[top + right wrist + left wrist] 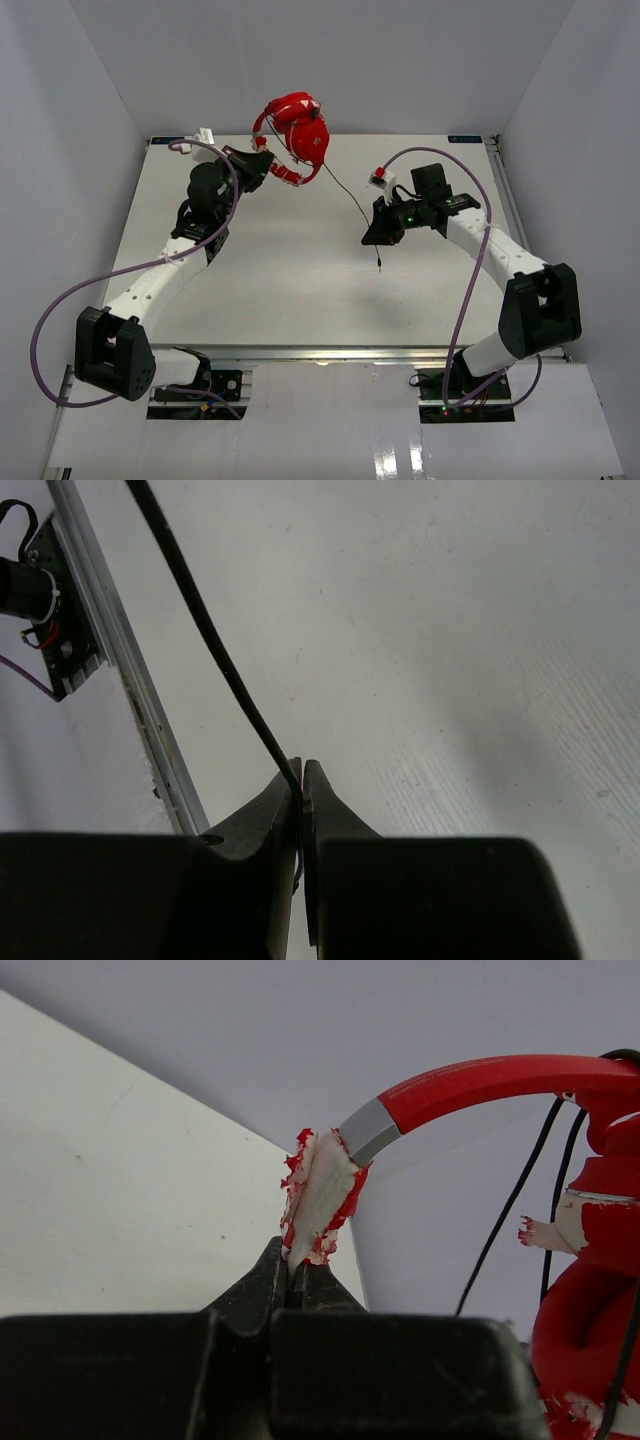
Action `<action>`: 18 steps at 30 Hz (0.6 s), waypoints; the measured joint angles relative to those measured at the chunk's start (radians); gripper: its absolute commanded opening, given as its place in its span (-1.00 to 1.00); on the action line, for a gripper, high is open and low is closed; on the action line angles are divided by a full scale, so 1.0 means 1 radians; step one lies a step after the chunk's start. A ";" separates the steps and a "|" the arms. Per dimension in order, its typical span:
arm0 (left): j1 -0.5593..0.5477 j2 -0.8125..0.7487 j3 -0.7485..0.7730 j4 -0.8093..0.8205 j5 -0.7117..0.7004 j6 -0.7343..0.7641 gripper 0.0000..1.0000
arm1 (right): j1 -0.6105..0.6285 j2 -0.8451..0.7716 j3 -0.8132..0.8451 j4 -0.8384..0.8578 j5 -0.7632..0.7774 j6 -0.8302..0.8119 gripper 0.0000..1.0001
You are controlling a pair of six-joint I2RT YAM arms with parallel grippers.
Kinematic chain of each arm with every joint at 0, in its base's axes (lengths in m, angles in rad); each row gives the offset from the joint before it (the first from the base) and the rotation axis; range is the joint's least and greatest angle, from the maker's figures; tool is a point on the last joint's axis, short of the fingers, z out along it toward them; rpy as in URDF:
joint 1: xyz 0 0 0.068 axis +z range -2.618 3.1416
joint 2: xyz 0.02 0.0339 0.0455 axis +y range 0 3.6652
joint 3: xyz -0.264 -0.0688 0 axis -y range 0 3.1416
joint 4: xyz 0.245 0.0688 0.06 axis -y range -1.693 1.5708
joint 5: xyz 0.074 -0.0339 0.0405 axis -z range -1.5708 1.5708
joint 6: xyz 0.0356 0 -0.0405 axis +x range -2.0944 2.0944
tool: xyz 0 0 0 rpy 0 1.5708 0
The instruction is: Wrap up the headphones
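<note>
One pair of headphones [298, 135], held up over the far edge of the table [280, 300]. One thin black cord [345, 195], running from it down toward the right. Two claws. Left claw [297, 1270] pressed together on tattered red-and-white padding [320, 1195] at the headband's middle. Right claw [302, 775] pinched tight on the cord, with a short tail of it past the fingertips.

a white table [290, 300] sits inside plain grey walls [400, 60], with a shiny metal rail [330, 351] along its near edge
</note>
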 measured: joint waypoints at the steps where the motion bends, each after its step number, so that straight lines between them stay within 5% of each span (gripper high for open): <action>1: 0.000 0.006 0.007 -0.018 -0.015 -0.005 -1.00 | 0.001 -0.012 0.000 0.004 0.000 -0.002 -0.85; 8: 0.001 0.140 0.167 -0.194 -0.123 0.008 -1.00 | 0.090 -0.172 0.024 0.000 0.179 -0.159 -0.85; 18: -0.004 0.480 0.419 -0.422 -0.082 0.144 -1.00 | 0.333 -0.172 0.076 -0.055 0.806 -0.506 -0.85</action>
